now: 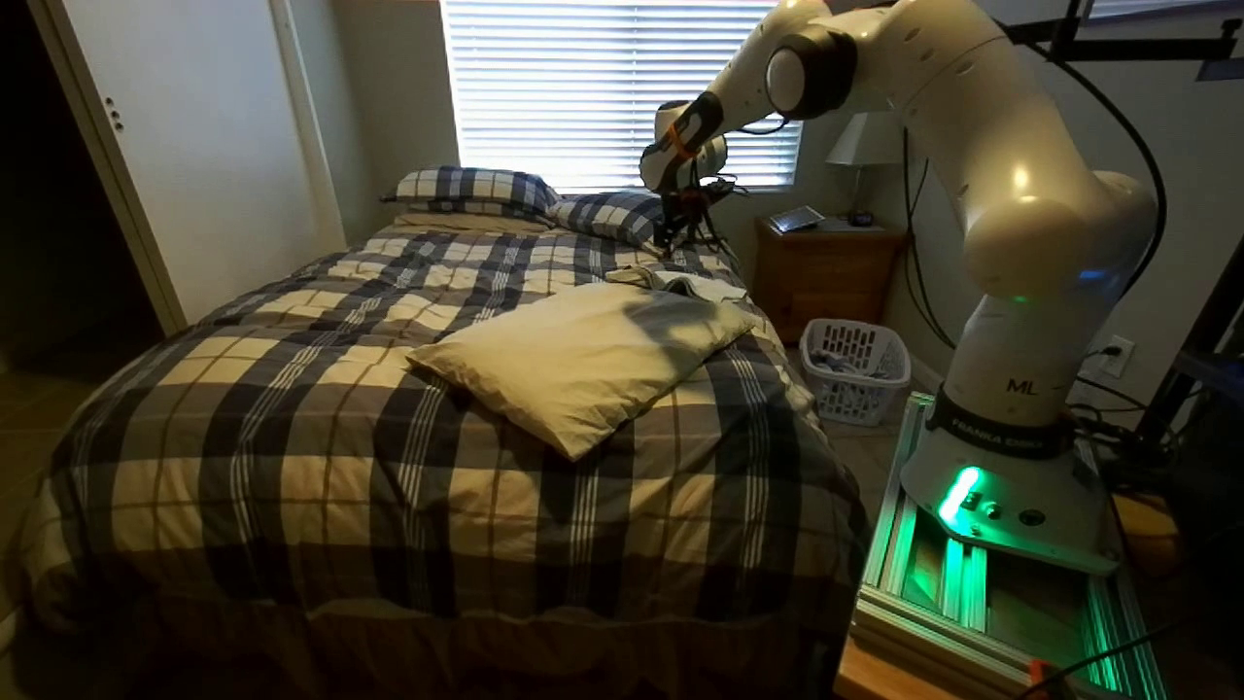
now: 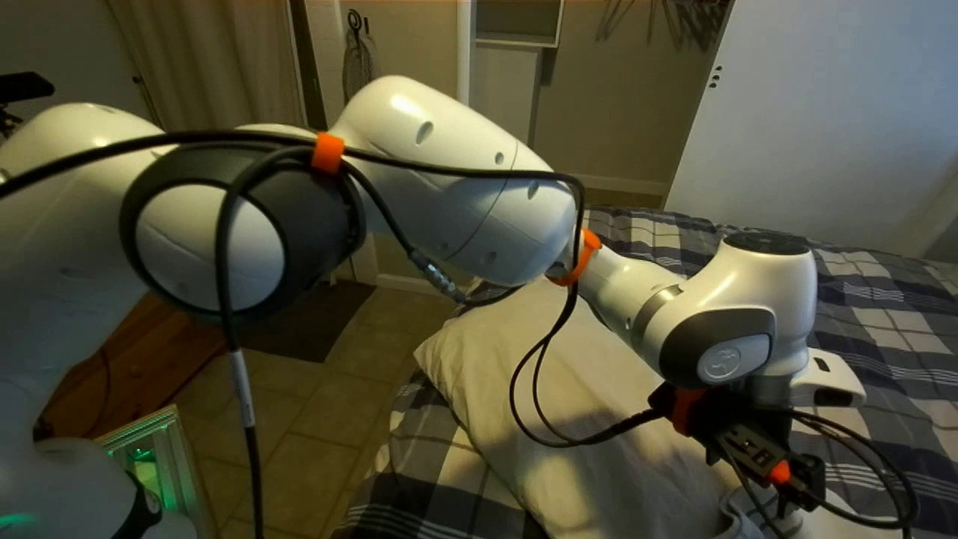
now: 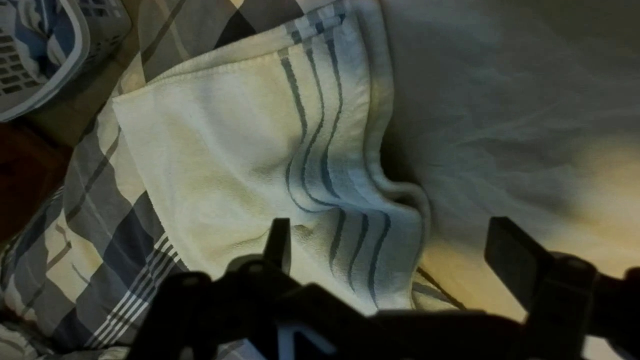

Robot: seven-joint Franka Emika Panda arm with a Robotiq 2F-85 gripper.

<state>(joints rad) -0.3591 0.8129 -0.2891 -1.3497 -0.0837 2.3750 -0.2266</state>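
White grey-striped cloth towel (image 3: 215, 140): on plaid bedspread (image 1: 330, 457), beside rect. cream fabric pillow (image 1: 573, 360).
Black 2-finger claw (image 3: 390, 242): spread wide, empty, over towel.
Pillow: may get pinched b/c 1 fingertip's (image 3: 517, 260) above it.

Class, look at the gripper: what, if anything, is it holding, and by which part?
Nothing is held: in the wrist view the gripper stands open, and the striped towel seen between its spread fingers is not pinched.
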